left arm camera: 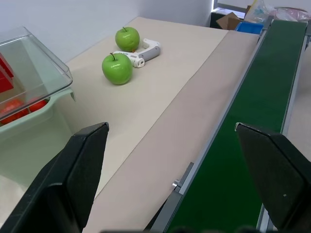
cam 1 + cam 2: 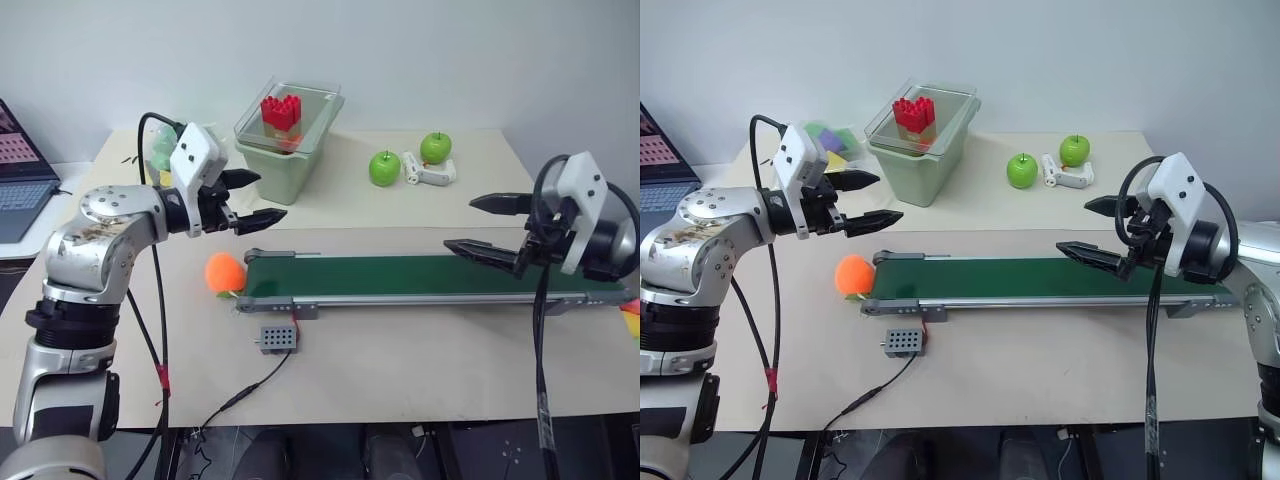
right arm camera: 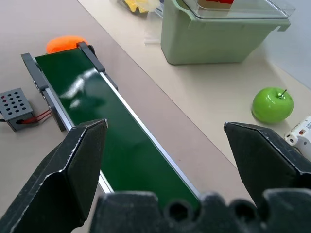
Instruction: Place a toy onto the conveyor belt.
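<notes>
Both tools, left (image 2: 253, 197) and right (image 2: 484, 226), hover spread and empty; the toy (image 2: 224, 272) beside the conveyor belt's (image 2: 420, 277) left end awaits grasping.

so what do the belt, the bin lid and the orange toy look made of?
Conveyor belt: matte dark green rubber or PVC, faint sheen; the frame looks like grey metal.
Bin lid: clear glossy plastic, red block visible through it.
Toy: soft and matte, likely plush; texture unclear.

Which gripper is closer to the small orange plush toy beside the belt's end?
Left. The left gripper hovers open high above the orange plush toy, slightly toward the bin side. The right gripper, also open, hangs over the far end of the dark green conveyor belt.
</notes>
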You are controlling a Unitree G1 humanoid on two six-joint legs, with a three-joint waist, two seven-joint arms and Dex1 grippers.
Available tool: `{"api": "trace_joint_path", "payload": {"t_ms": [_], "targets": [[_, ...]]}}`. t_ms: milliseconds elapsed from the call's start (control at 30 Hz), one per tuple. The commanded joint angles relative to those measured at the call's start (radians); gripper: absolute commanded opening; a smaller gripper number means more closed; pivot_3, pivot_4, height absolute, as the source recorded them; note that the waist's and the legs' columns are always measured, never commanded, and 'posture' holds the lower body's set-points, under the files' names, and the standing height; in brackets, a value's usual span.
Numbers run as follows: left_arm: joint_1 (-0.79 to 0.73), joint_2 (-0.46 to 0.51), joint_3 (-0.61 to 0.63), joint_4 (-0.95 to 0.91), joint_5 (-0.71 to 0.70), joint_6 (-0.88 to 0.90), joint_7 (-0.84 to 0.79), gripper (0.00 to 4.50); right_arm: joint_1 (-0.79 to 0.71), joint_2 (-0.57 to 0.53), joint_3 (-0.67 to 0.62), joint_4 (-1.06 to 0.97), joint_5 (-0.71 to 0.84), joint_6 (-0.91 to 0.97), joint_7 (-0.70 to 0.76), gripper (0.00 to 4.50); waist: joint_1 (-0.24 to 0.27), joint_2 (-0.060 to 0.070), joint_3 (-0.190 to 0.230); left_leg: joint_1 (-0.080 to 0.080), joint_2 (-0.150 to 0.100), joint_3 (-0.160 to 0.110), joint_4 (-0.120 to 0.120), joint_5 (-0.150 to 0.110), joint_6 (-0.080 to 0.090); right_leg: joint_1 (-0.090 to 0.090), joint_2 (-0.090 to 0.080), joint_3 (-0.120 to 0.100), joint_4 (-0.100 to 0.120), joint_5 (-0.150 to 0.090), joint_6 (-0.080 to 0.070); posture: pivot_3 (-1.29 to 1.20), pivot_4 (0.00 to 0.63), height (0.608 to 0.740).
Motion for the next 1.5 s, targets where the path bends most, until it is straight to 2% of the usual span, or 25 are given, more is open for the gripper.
{"api": "trace_joint_path", "payload": {"t_ms": [33, 267, 467, 500, 600, 667, 833, 967, 1100, 1267, 1500], "targets": [[-0.009, 0.005, 0.017, -0.018, 0.002, -0.018, -0.006, 4.46, -0.005, -0.007, -0.030, -0.023, 0.009, -0.001, -0.008, 4.50, 0.000, 0.000, 0.000, 0.000, 0.000, 0.000, 0.000, 0.000, 0.000, 0.000, 0.000, 0.000, 0.000, 0.000, 0.000, 0.00, 0.150, 0.740], [0.000, -0.006, 0.051, -0.018, -0.021, 0.015, 0.019, 4.46, -0.008, -0.004, -0.015, -0.018, 0.009, 0.002, -0.003, 4.50, -0.001, 0.000, 0.000, 0.000, 0.000, 0.000, 0.000, 0.000, 0.000, 0.000, 0.000, 0.000, 0.000, 0.000, 0.000, 0.00, 0.150, 0.740], [0.051, -0.017, 0.244, 0.081, -0.108, 0.187, 0.153, 4.46, -0.034, -0.004, 0.015, 0.009, 0.001, -0.008, 0.013, 4.50, -0.008, 0.000, 0.000, 0.000, 0.000, 0.000, 0.000, 0.000, 0.000, 0.000, 0.000, 0.000, 0.000, 0.000, 0.000, 0.00, 0.150, 0.740], [0.069, -0.020, 0.291, 0.091, -0.148, 0.255, 0.175, 4.46, -0.043, -0.004, 0.023, 0.016, 0.000, -0.010, 0.017, 4.50, -0.010, 0.000, 0.000, 0.001, 0.000, 0.000, 0.000, 0.000, 0.000, 0.000, 0.000, 0.000, 0.000, 0.000, 0.000, 0.00, 0.150, 0.740], [0.081, -0.087, 0.535, 0.177, -0.316, 0.421, 0.285, 4.46, -0.064, -0.004, 0.047, 0.038, -0.008, -0.020, 0.034, 4.50, -0.015, 0.000, 0.000, 0.001, 0.000, -0.001, 0.000, 0.000, 0.000, 0.000, 0.000, 0.000, 0.001, 0.000, 0.000, 0.00, 0.150, 0.740], [0.102, -0.109, 0.658, 0.234, -0.359, 0.445, 0.355, 4.46, -0.078, -0.001, 0.061, 0.053, -0.015, -0.025, 0.041, 4.50, -0.017, -0.001, 0.000, 0.000, 0.000, -0.003, 0.000, 0.000, 0.000, -0.001, 0.000, -0.001, 0.001, 0.000, 0.000, 0.00, 0.150, 0.740], [0.213, -0.197, 0.832, 0.293, -0.457, 0.564, 0.500, 4.46, -0.107, 0.004, 0.086, 0.082, -0.028, -0.035, 0.057, 4.50, -0.021, 0.000, 0.000, 0.001, -0.001, -0.007, 0.000, 0.002, -0.004, -0.001, -0.002, 0.000, 0.001, 0.000, 0.000, 0.00, 0.150, 0.740], [0.248, -0.249, 0.958, 0.439, -0.494, 0.583, 0.633, 4.46, -0.117, 0.003, 0.099, 0.100, -0.050, -0.050, 0.064, 4.50, -0.013, -0.002, 0.000, 0.000, -0.002, -0.008, 0.000, 0.003, -0.005, -0.001, -0.002, -0.001, 0.000, 0.000, 0.000, 0.00, 0.150, 0.740], [0.325, -0.249, 0.970, 0.496, -0.495, 0.577, 0.635, 4.46, -0.108, -0.003, 0.090, 0.095, -0.051, -0.043, 0.070, 4.50, -0.010, -0.002, 0.000, 0.001, -0.002, -0.008, 0.000, 0.003, -0.006, -0.001, -0.003, 0.000, 0.000, 0.000, 0.000, 0.00, 0.150, 0.740], [0.345, -0.245, 0.956, 0.537, -0.506, 0.565, 0.613, 4.46, -0.097, -0.012, 0.075, 0.083, -0.046, -0.032, 0.070, 4.50, 0.001, -0.002, 0.000, 0.001, -0.002, -0.008, -0.001, 0.004, -0.007, -0.002, -0.003, 0.000, 0.000, 0.000, 0.000, 0.00, 0.150, 0.740], [0.321, -0.256, 0.858, 0.615, -0.517, 0.611, 0.502, 4.46, -0.093, -0.030, 0.051, 0.054, -0.026, -0.010, 0.069, 4.50, 0.001, -0.001, 0.000, 0.001, -0.004, -0.008, -0.001, 0.003, -0.007, -0.002, -0.005, 0.000, 0.000, 0.000, 0.000, 0.00, 0.150, 0.740]]}}
